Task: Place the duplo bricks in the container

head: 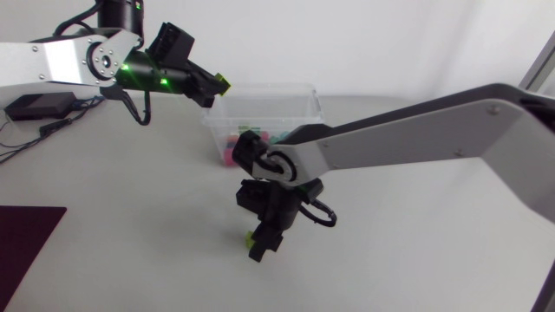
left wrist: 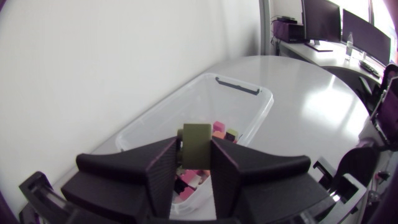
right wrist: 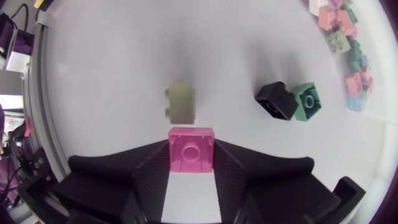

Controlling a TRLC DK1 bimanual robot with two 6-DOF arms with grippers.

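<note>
White tabletop bears a clear container holding mixed coloured bricks

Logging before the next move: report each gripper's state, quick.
Left gripper: closed, holding the olive-green brick.
Right gripper: closed, holding the pink brick.

- A pale grey worktop with a smooth, matte surface fills most of the head view, and both wrist views show it too.
- A dark maroon mat lies flat on the worktop at its near left corner. The view's edges cut it off, so only part of it shows.
- A flat black box sits at the far left of the worktop.
- Thin black cables trail just beside the box towards the left edge.
</note>
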